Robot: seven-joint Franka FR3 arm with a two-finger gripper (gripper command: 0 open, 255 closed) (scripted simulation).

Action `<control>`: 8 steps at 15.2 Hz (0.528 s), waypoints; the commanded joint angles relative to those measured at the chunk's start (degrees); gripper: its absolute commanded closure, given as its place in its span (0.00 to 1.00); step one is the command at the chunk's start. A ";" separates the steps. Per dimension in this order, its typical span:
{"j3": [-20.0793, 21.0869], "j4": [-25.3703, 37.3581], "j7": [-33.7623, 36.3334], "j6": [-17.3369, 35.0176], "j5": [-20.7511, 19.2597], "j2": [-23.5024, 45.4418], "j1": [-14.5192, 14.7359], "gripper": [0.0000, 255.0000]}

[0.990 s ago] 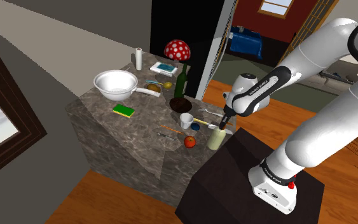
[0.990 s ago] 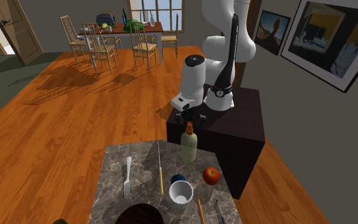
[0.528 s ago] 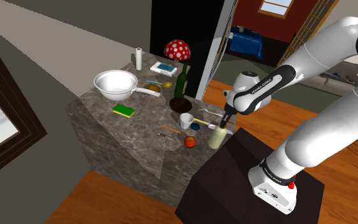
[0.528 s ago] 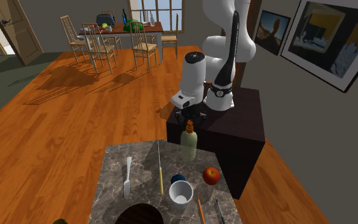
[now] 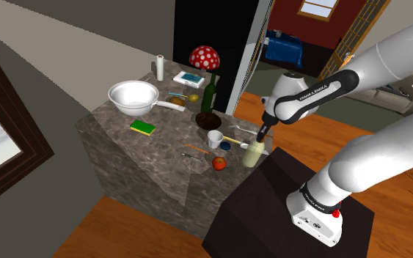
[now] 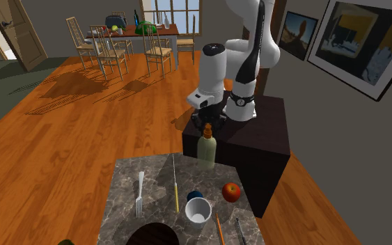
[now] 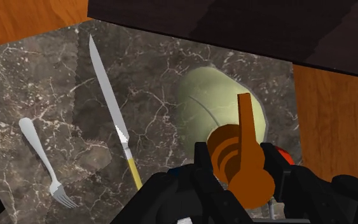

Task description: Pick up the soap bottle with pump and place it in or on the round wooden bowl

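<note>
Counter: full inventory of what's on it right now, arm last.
soap bottle: one, pale green with orange pump, counter end nearest the stand.
apple: one, red, beside the soap bottle.
wine bottle: one, dark green, mid-counter.
bowl: one, dark brown, next to the wine bottle.
cup: one, white, between apple and bowl.
pan: one, white, toward the shoulder view's left.
sponge: one, green and yellow, near the pan.
knife: one, yellow handle, near the soap bottle.
fork: one, silver, beside the knife.
gripper: one, black, shut on the soap bottle's pump.
</note>
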 commanded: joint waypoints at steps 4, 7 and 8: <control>0.56 0.81 0.31 -6.19 -0.14 -5.35 -0.21 1.00; 0.82 1.55 0.34 -9.68 -0.10 -8.11 -0.30 1.00; 0.91 1.84 0.34 -10.83 -0.07 -8.97 -0.32 1.00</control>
